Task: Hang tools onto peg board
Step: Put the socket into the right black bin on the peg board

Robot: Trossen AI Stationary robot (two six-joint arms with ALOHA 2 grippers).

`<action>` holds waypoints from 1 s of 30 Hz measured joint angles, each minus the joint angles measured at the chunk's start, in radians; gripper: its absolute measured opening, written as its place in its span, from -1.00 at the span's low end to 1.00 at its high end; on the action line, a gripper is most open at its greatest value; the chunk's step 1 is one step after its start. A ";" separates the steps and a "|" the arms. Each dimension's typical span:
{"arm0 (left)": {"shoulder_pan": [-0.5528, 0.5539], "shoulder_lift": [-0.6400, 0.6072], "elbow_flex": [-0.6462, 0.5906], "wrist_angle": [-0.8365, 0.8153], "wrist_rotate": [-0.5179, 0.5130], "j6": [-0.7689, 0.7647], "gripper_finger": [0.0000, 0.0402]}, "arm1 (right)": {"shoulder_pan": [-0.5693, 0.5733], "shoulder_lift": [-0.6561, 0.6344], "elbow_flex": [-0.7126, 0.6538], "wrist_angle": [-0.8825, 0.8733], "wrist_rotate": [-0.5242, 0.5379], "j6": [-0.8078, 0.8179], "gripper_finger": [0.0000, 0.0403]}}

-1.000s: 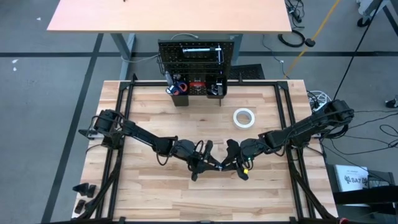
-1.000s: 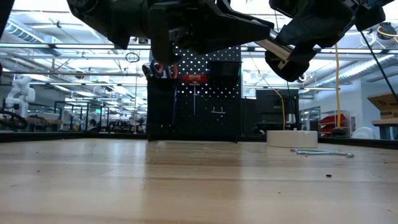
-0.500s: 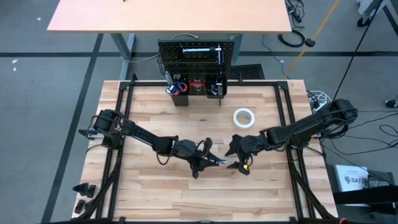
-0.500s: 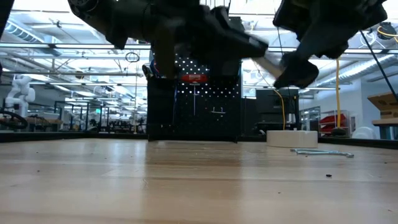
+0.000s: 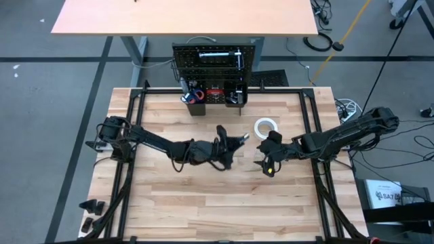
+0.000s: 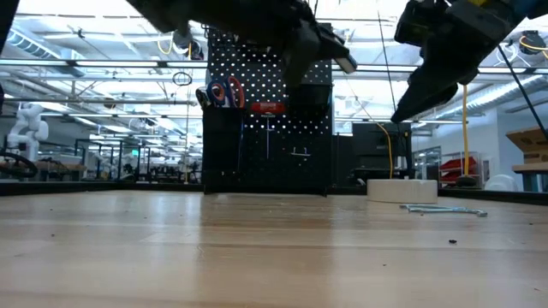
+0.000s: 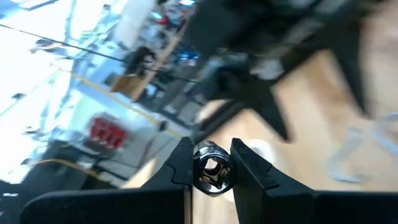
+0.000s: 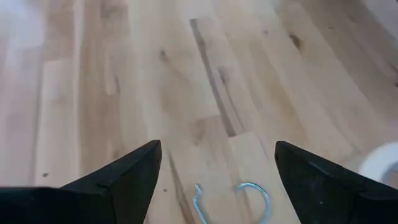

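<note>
1. Two arms over the bench (image 5: 169,203). The left claw (image 7: 211,171), mid-frame in the high view, pinches one silver socket (image 7: 212,169).
2. The right claw (image 8: 214,177), right of centre, is spread wide and holds nothing.
3. One tape roll (image 5: 266,127) lies between that claw and the peg board (image 5: 215,64) at top centre.
4. Two metal hooks lie on the bench under the right claw.

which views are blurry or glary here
Left wrist view: room and table streaked with motion blur, only the socket in the left claw sharp. Low view: bright ceiling lights backlight the arms and peg board into silhouettes. Right wrist view: soft wood. High view: evenly lit.
</note>
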 joint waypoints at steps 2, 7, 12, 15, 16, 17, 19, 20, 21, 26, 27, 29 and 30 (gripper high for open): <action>0.022 -0.001 0.028 -0.002 -0.021 0.031 -0.73 | 0.000 -0.002 0.000 -0.025 0.006 0.008 0.53; 0.077 -0.001 0.095 -0.002 -0.096 0.130 -0.73 | 0.000 -0.002 0.000 -0.107 0.007 0.056 0.53; 0.136 -0.001 0.143 -0.006 -0.145 0.188 -0.73 | 0.000 -0.002 0.000 -0.134 0.012 0.067 0.53; 0.185 -0.001 0.160 -0.006 -0.145 0.187 -0.73 | 0.000 -0.001 0.000 -0.133 0.012 0.067 0.53; 0.203 -0.001 0.163 -0.006 -0.145 0.184 -0.73 | 0.000 -0.001 0.000 -0.133 0.012 0.067 0.53; 0.219 -0.001 0.164 -0.007 -0.145 0.182 -0.73 | 0.000 -0.001 0.000 -0.134 0.012 0.067 0.53; 0.249 -0.001 0.164 -0.015 -0.148 0.180 -0.73 | 0.000 -0.001 0.000 -0.132 0.012 0.067 0.53; 0.260 -0.001 0.164 -0.022 -0.148 0.179 -0.73 | 0.000 -0.001 0.000 -0.133 0.013 0.067 0.53; 0.271 0.000 0.164 -0.026 -0.148 0.179 -0.73 | 0.000 -0.001 0.000 -0.132 0.013 0.067 0.53; 0.311 0.000 0.164 -0.033 -0.114 0.178 -0.73 | -0.001 -0.001 0.000 -0.128 0.041 0.064 0.53; 0.315 0.000 0.164 -0.033 -0.109 0.178 -0.73 | -0.001 -0.001 0.000 -0.128 0.050 0.064 0.53; 0.319 0.000 0.164 -0.033 -0.101 0.178 -0.73 | -0.001 -0.001 0.000 -0.128 0.059 0.064 0.53; 0.321 0.000 0.164 -0.033 -0.100 0.178 -0.73 | -0.001 -0.001 0.000 -0.128 0.059 0.064 0.53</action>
